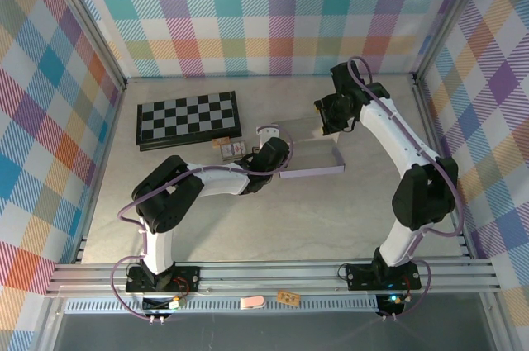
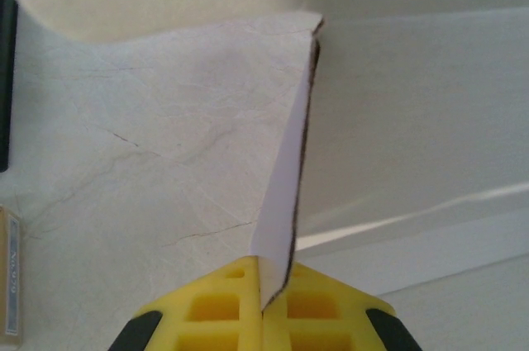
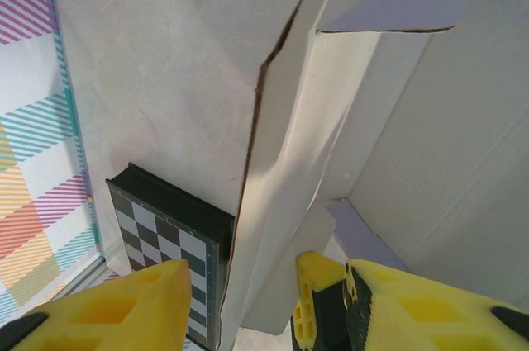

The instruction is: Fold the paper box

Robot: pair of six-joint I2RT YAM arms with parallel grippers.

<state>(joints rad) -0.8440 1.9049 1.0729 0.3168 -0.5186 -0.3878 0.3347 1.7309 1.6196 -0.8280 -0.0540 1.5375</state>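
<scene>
Lavender paper box [image 1: 312, 159], cream inside, on the grey table [image 1: 248, 227] just right of the checkerboard [image 1: 188, 118], partly folded with walls raised. Left gripper [image 1: 273, 149] at the box end nearest the checkerboard, yellow fingers [image 2: 227, 322] pressed together on a thin upright flap. Right gripper [image 1: 329, 116] at the box corner farthest from the checkerboard, fingers [image 3: 99, 305] apart, one either side of a cream wall. Small patterned card pack [image 1: 229, 149] just beside the checkerboard's near right corner.

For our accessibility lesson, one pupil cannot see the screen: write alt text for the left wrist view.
The left gripper pinches the edge of an upright wall of the box, seen edge-on. Pale marbled table lies left of it, the box's cream inside to the right.
</scene>
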